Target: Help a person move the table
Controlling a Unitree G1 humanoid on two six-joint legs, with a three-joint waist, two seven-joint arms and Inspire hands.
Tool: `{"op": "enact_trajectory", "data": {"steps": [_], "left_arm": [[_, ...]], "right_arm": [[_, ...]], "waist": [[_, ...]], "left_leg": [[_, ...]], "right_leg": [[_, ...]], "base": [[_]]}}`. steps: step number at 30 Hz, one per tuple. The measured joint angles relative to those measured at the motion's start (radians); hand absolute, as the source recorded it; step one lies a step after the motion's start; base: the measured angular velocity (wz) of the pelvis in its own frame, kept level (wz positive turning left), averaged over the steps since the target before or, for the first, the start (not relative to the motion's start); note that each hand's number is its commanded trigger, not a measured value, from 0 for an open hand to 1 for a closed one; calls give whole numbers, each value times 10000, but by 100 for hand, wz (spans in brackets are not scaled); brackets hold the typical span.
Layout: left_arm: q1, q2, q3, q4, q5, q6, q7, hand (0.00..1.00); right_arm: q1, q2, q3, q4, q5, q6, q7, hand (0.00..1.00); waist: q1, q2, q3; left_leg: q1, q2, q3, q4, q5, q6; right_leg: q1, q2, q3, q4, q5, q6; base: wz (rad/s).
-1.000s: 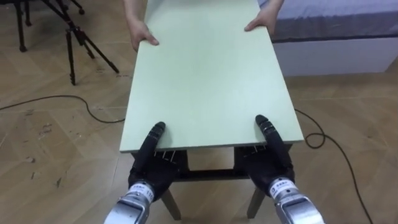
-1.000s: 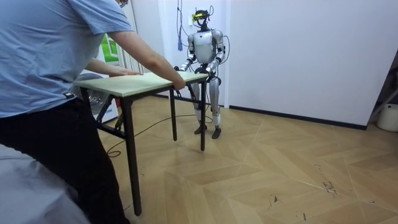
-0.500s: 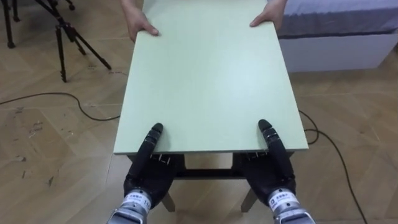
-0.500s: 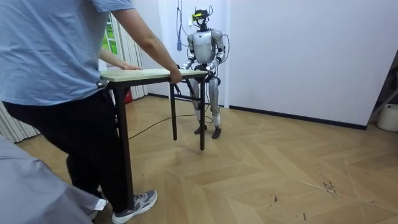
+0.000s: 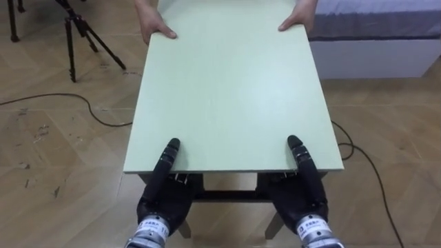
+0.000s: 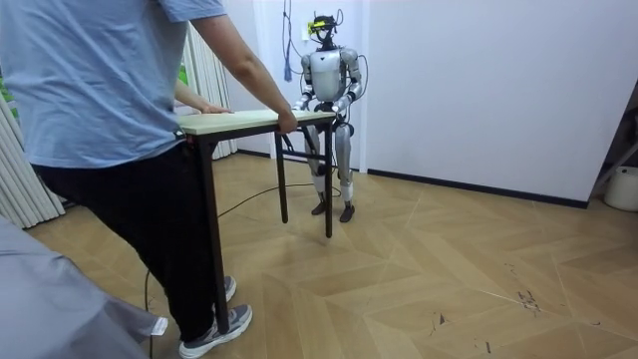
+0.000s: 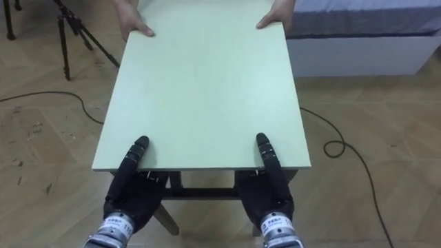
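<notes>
The table (image 5: 227, 89) runs lengthwise away from the robot. Both hands pinch its near short edge. The left hand (image 5: 164, 198) has its thumb flat on top and its fingers tucked underneath, and the right hand (image 5: 301, 198) holds it the same way. A person's hands (image 5: 155, 29) hold the long sides.

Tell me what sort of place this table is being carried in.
Probably a bedroom-like room set up for recording: wood parquet floor, a bed with a grey cover beyond the table, and a black tripod standing beside it.
</notes>
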Motion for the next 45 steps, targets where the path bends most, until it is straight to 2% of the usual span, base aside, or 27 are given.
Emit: {"op": "enact_trajectory", "data": {"steps": [4,7,8,12,15,17,18,19,20,22,23,24,27,29,30,31,32,33,34,35,39,40,41,42,43,44,45], "left_arm": [[0,131,-172,1,0,-247,2,100],[-1,96,-178,1,0,-244,-19,100],[9,99,-182,1,2,-241,-19,100],[-9,148,-156,0,22,-251,-126,100],[-5,157,-241,4,7,-253,-142,100],[-5,151,-181,8,-29,-253,-149,100],[13,139,-189,11,-75,-253,-151,100],[174,114,-203,15,-195,-254,-214,100],[294,106,-203,11,-264,-252,-332,100],[283,118,-210,8,-262,-240,-419,100],[210,120,-223,2,-264,-233,-436,100],[66,155,-223,3,-263,-232,-433,100],[-32,140,-160,4,-267,-247,-426,100],[-415,126,-147,93,-253,-272,-431,100],[-558,126,-161,147,-265,-276,-431,100],[-805,135,-203,276,-264,-308,-430,100],[-1108,118,-323,544,-262,-421,-436,100],[-1260,107,-363,840,-281,-459,-435,100],[-1275,103,-375,941,-323,-457,-435,100],[-1247,98,-387,1089,-404,-441,-437,100],[-871,101,-397,1245,-478,-359,-529,100],[-759,95,-401,1243,-496,-294,-598,100],[-655,75,-407,1214,-583,-252,-626,100],[-636,89,-432,1214,-599,-249,-629,100],[-641,122,-496,1240,-606,-228,-624,100],[-637,154,-607,1239,-602,-215,-619,100],[-643,173,-653,1235,-589,-209,-619,100]], "right_arm": [[0,-199,251,-23,227,-214,0,100],[-1,-218,258,-93,278,-227,0,100],[2,-305,270,-92,327,-210,0,100],[1,-314,257,-94,459,-139,89,100],[3,-377,271,-93,508,-145,107,100],[38,-378,271,-115,495,-143,152,100],[39,-376,277,-119,496,-138,154,100],[75,-424,288,-119,501,-44,154,100],[103,-457,292,-122,481,12,187,100],[107,-532,293,-137,484,1,336,100],[80,-559,293,-191,481,-59,365,100],[-8,-554,287,-227,487,-94,365,100],[-164,-546,278,-238,425,-67,363,100],[-481,-609,172,-240,406,-71,378,100],[-560,-600,151,-218,414,-61,380,100],[-643,-592,14,-193,411,-26,382,100],[-674,-499,-164,-129,333,73,388,100],[-726,-321,-358,104,182,187,408,100],[-725,-288,-453,185,142,257,412,100],[-657,-295,-500,255,138,383,412,100],[-357,-290,-598,414,100,729,413,100],[-317,-309,-622,426,13,827,413,100],[-287,-320,-755,424,-91,925,413,100],[-288,-327,-823,425,-150,1005,413,100],[-205,-289,-924,417,-195,1088,413,100],[39,-246,-991,288,-193,1125,429,100],[161,-224,-1027,224,-187,1120,448,100]], "waist": [[2,-1,4],[-3,-9,9],[34,-13,12],[184,-34,2],[328,78,17],[350,91,17],[391,148,37],[539,342,-19],[554,536,-49],[262,677,21],[215,708,19],[179,707,36],[-231,762,25],[-252,909,96],[-227,947,99],[-245,945,93],[-237,901,98],[-242,798,81],[-272,785,72],[-254,756,77],[-302,506,-31],[-340,428,-35],[-419,401,-51],[-453,410,-51],[-622,425,-39],[-843,384,-57],[-866,331,-64]], "left_leg": [[-125,32,5,146,25,-37],[-323,76,39,323,10,-53],[-387,203,58,543,-65,-93],[-1446,468,-16,2383,-360,-311],[-2383,776,-486,4112,-324,-369],[-3055,1049,-632,5264,-39,-834],[-3185,1175,-628,5871,-4,-856],[-3151,1506,-606,7366,153,-778],[-2808,1661,-627,8252,211,-794],[-1994,1803,-662,8090,323,-979],[-1447,1759,-662,7462,210,-1024],[-1167,1699,-674,6750,-424,-1192],[-851,1480,-750,5509,-1222,-1270],[-614,1413,-913,4259,-2191,-1211],[-574,1427,-920,3918,-2406,-1178],[-553,1398,-862,3285,-2686,-1015],[-590,1285,-720,2918,-2837,-772],[-756,1129,-536,3023,-2761,-570],[-812,1037,-482,3058,-2714,-502],[-860,861,-373,3050,-2596,-357],[-844,180,-160,2699,-2040,88],[-909,-21,-55,2608,-1864,277],[-1103,-181,34,2621,-1698,479],[-1207,-184,169,2607,-1611,564],[-1314,-145,439,2587,-1450,683],[-1370,-130,623,2492,-1268,749],[-1374,-133,795,2391,-1164,780]], "right_leg": [[-173,25,21,106,25,-39],[-330,72,131,181,37,-61],[-335,112,173,224,33,-77],[-886,299,315,902,-155,-293],[-925,638,291,831,-136,-574],[-1219,662,-16,851,-195,-873],[-1230,731,-48,868,-175,-947],[-1230,887,-252,932,-191,-1062],[-1216,1062,-390,1071,-203,-1159],[-1524,1132,-737,1539,-260,-1284],[-1854,1132,-797,1852,-273,-1303],[-2147,1093,-884,1988,-221,-1318],[-2497,902,-1192,1890,83,-1308],[-3199,760,-1386,2103,349,-1383],[-3362,759,-1432,2138,446,-1394],[-3658,687,-1544,2170,660,-1394],[-3871,522,-1613,2222,840,-1354],[-3956,296,-1588,2203,1039,-1300],[-3948,207,-1561,2152,1145,-1251],[-3867,87,-1438,2007,1396,-1160],[-3632,-256,-1015,1070,2418,-876],[-3625,-400,-837,771,2798,-747],[-3635,-516,-610,452,3212,-347],[-3683,-571,-408,438,3336,20],[-3867,-827,-121,1458,2711,589],[-3969,-1248,-36,3339,1544,615],[-3973,-1477,-16,4209,1075,617]], "base": [[-3],[-4],[-7],[-11],[-9],[0],[-33],[-35],[-16],[37],[33],[12],[26],[9],[9],[21],[22],[15],[0],[-7],[-11],[-6],[0],[29],[66],[81],[67]]}}
